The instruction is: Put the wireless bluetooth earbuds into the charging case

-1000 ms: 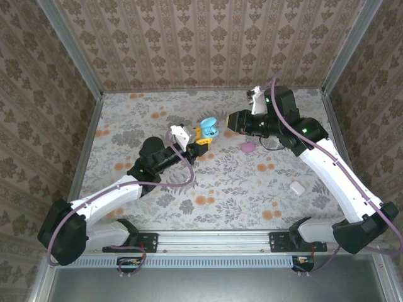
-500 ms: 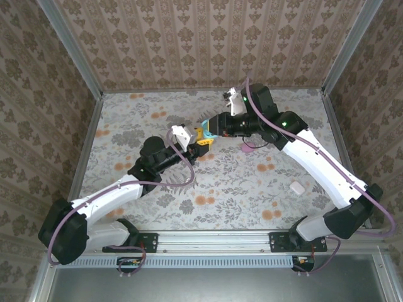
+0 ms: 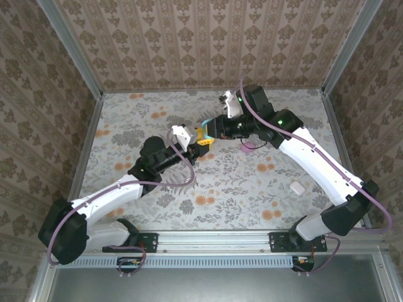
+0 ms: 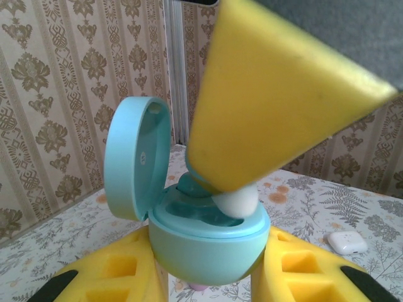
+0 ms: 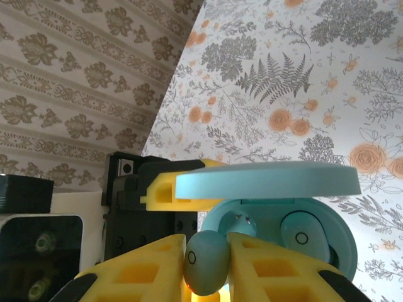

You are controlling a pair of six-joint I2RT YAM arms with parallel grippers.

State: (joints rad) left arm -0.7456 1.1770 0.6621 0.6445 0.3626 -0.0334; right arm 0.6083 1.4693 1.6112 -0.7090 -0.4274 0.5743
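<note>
Earbud: a pale teal earbud (image 5: 203, 270) is pinched between the right pincer's yellow fingertips, just at the rim of the charging case (image 4: 208, 242), over the well that looks vacant.
Second earbud: the seated earbud (image 5: 303, 236) already lies in the neighbouring well, so by my judgement this is the last one for this case.
Case: held off the tabletop (image 3: 239, 182), mouth turned toward the right arm, with its lid (image 4: 132, 160) swung fully open to one side so the wells are reachable.
Left pincer: the left pincer (image 4: 211, 267) is clamped on the case's lower shell, one yellow finger on either flank. It serves as a vice, presenting the case at mid-table.
Right pincer: the right pincer (image 5: 206, 248) is closed narrowly on the earbud alone. It is nosed in from the far right, fingertips touching or nearly touching the case mouth.
Arm poses: the left arm stretches forward and rightward from its base. The right arm reaches far, then bends back leftward to meet it.
Nearby: a pink case (image 3: 249, 146) lies just right of the meeting point, and a white case (image 3: 296, 187) lies well apart, nearer and to the right.
</note>
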